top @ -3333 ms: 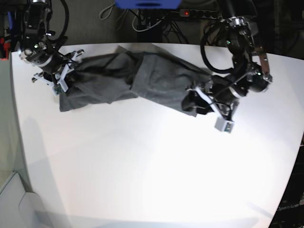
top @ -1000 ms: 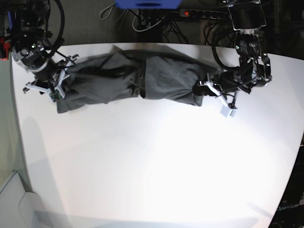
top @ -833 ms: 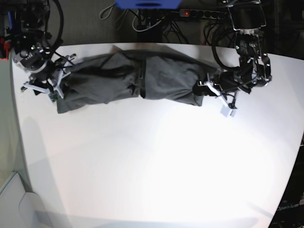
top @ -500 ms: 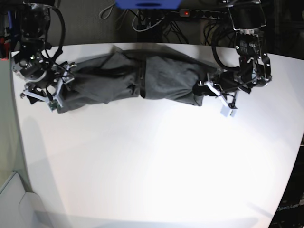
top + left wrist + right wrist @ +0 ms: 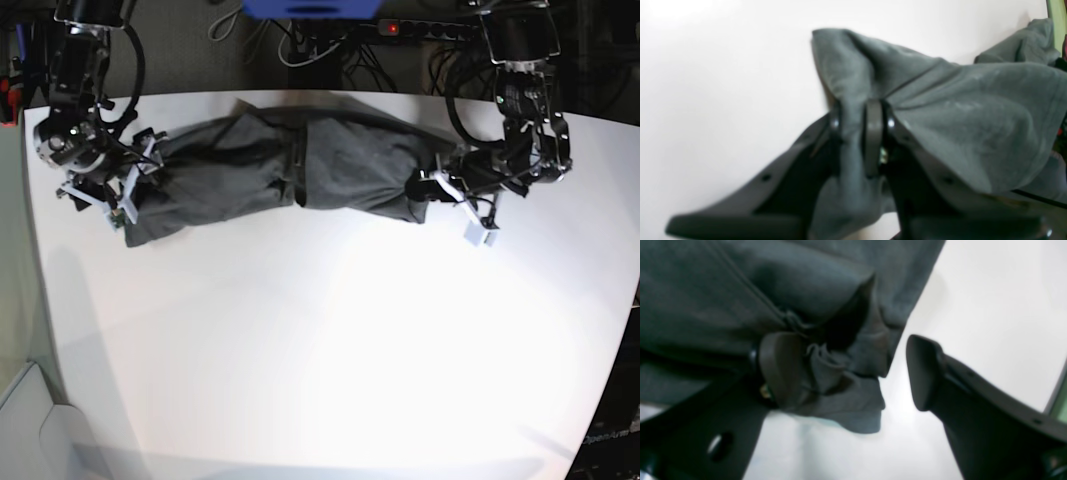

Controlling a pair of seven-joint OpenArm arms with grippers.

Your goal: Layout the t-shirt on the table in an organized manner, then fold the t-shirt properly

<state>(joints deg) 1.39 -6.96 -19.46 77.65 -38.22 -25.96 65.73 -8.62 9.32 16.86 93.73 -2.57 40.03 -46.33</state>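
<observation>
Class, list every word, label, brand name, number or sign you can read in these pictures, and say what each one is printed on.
"OpenArm": faint pale lettering at the lower right corner of the base view, on a dark surface beside the table; letters after it are too blurred to read.
The t-shirt: no print or readable label.
</observation>
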